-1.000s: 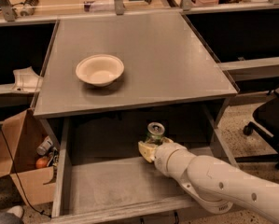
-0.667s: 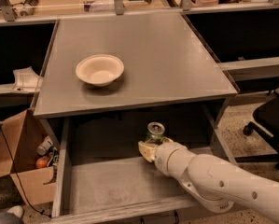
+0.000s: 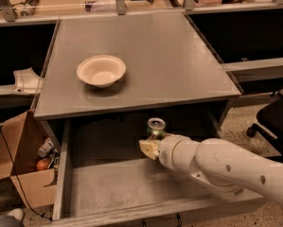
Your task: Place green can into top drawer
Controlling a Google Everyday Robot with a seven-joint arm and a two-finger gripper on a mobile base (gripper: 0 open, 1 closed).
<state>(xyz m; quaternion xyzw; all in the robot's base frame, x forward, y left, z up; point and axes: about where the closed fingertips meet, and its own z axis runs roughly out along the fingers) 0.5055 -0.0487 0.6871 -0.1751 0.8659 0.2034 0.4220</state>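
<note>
The green can is held upright by my gripper inside the open top drawer, near its back and right of centre. Its silver top with pull-tab shows, and its lower body is hidden behind my gripper. My gripper is at the can, reaching in from the right on the white arm, with its tan tip just below and left of the can's top. The drawer's grey bottom lies beneath them.
A cream round bowl sits on the grey table top above the drawer. A brown cardboard box with clutter stands on the floor at left. A black chair is at right.
</note>
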